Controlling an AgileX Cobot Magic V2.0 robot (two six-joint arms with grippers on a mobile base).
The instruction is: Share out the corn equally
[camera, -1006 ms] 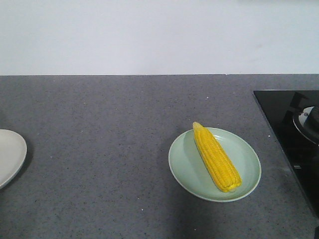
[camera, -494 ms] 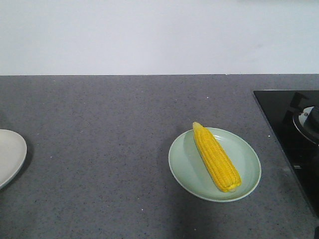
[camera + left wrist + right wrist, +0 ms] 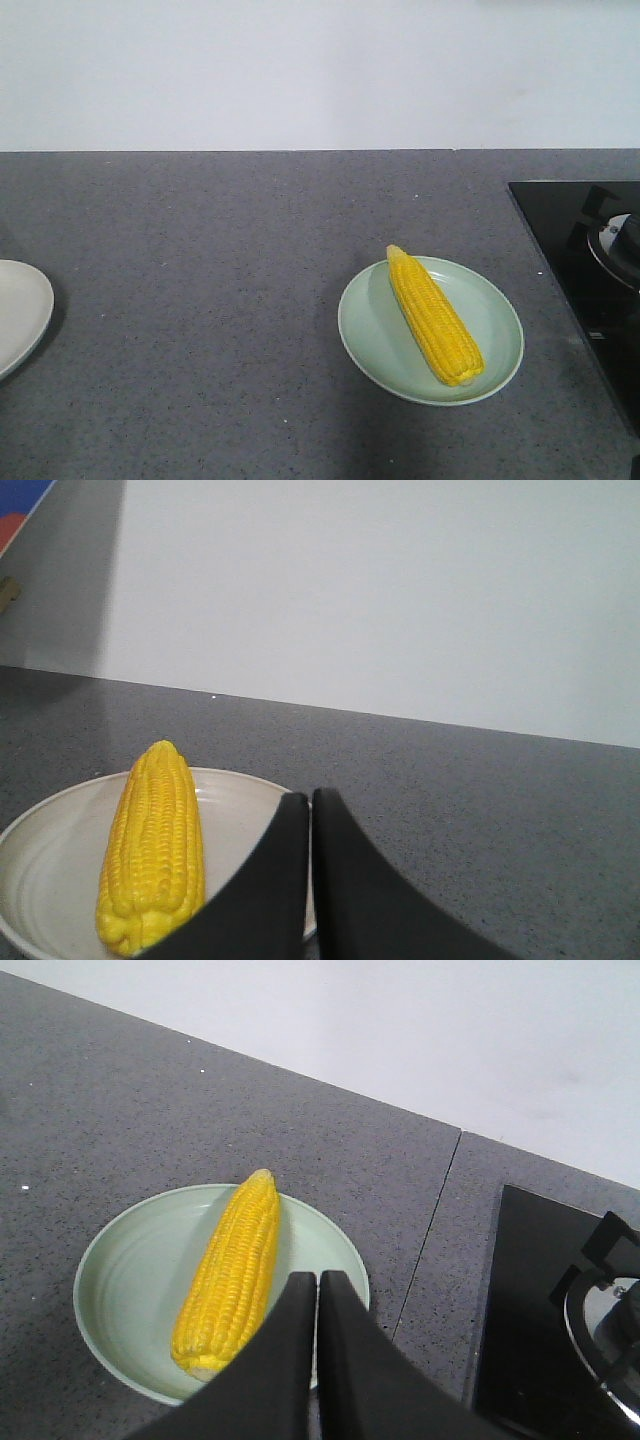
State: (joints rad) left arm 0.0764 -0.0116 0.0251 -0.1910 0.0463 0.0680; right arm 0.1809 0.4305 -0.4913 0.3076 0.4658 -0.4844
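Since each plate already carries one cob, looks evenly split (judgement). Green plate [image 3: 372,340]: corn [image 3: 434,315] lying diagonal, tip pointing away, just ahead-left of right gripper [image 3: 316,1295], jaws together, empty. White plate [image 3: 50,870]: second cob [image 3: 153,847] ahead-left of left gripper [image 3: 311,815], likewise closed. Stove [image 3: 590,260] off right; nothing blocking.

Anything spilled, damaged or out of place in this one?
Nothing stands out. One corn cob lies whole on the green plate, another cob on the white plate. Left gripper and right gripper have jaws together, holding nothing.
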